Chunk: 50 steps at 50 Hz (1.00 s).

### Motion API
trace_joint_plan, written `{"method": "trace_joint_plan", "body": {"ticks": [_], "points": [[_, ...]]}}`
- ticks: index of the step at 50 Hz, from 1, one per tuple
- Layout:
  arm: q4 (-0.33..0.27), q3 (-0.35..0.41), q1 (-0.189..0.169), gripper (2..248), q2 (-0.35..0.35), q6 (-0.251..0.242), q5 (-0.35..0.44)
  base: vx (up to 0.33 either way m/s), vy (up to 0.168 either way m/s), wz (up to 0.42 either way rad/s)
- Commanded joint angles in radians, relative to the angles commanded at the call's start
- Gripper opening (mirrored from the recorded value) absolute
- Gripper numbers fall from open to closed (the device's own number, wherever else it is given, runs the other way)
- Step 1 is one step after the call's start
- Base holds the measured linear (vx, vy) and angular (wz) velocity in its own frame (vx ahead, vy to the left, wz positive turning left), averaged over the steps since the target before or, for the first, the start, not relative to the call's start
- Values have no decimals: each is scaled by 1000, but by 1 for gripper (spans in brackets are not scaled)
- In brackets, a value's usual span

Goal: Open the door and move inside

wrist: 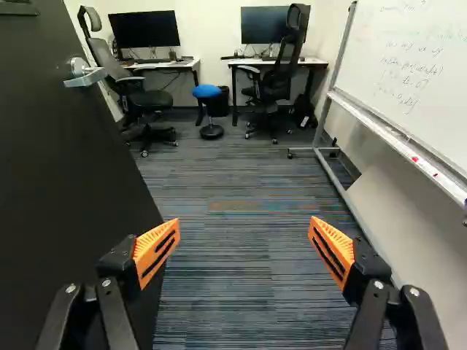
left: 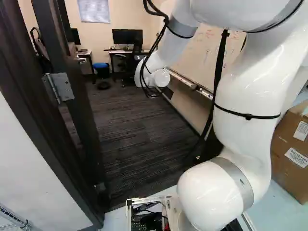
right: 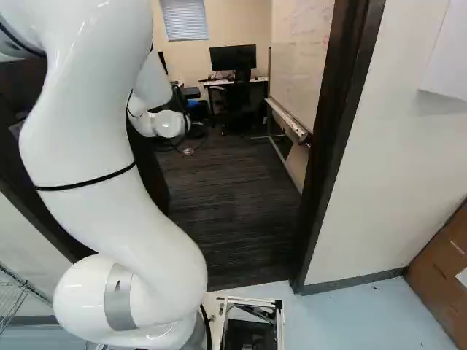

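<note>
Dark striped carpet (wrist: pixel 241 182) is seen beyond the doorway, with a whiteboard (wrist: pixel 419 69) along the room's right side and a blue-topped stool (wrist: pixel 207 91) towards the far wall. The door (wrist: pixel 66 160) is swung inward and stands on the robot's left, beside the hand (wrist: pixel 244 224), with its lever handle (wrist: pixel 86 77) untouched. The hand is held open, its orange-padded fingers spread well apart and nothing gripped between them. The arm (right: pixel 109 157) is reached through the door frame (right: pixel 341 120), while the base (right: pixel 281 322) is placed just short of the carpet's near edge. The opening can therefore be judged done, and only the move inside is left to be made. A slow, straight drive forward seems called for, with the arm kept central, since the door could be brushed on the left and the frame or the whiteboard's tray (wrist: pixel 401 138) caught on the right
</note>
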Motion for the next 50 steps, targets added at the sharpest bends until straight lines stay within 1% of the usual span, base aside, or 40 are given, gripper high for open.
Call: {"method": "trace_joint_plan", "body": {"ticks": [13, 25, 38, 50], "points": [[-1, 18, -6, 247, 12, 0, 6, 0, 0, 0], [-3, 52, -17, 247, 33, 0, 18, 0, 0, 0], [-5, 106, -34, 247, 69, 0, 38, 0, 0, 0], [-8, 173, -56, 247, 112, 0, 61, 0, 0, 0]]}}
